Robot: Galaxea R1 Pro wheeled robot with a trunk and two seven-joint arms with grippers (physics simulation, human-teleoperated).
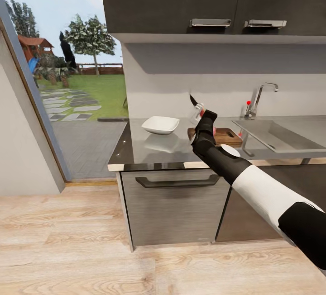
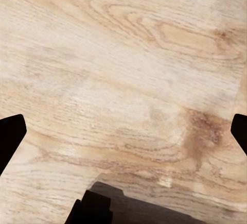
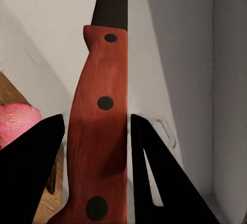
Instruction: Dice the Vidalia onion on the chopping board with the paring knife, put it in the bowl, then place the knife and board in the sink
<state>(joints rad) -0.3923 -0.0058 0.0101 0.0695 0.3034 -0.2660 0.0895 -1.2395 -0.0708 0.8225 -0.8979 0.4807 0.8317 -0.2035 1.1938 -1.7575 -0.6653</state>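
My right gripper (image 1: pixel 200 116) hangs over the left end of the chopping board (image 1: pixel 227 136), shut on the paring knife (image 1: pixel 194 102), whose dark blade points up. In the right wrist view the red handle (image 3: pixel 100 131) sits between both fingers of the right gripper (image 3: pixel 95 120). A pinkish round thing (image 3: pixel 15 123), apparently the onion, lies on the board beside the gripper. The white bowl (image 1: pixel 160 124) stands on the countertop (image 1: pixel 145 150) left of the board. The sink (image 1: pixel 276 135) is to the right. My left gripper (image 2: pixel 123 131) is open over the wooden floor.
A chrome tap (image 1: pixel 259 98) with a red knob stands behind the sink. Dark wall cabinets (image 1: pixel 213 1) hang above the counter. An open doorway (image 1: pixel 68 105) to a garden lies at the left. Cabinet fronts with a drawer handle (image 1: pixel 177 181) are below the counter.
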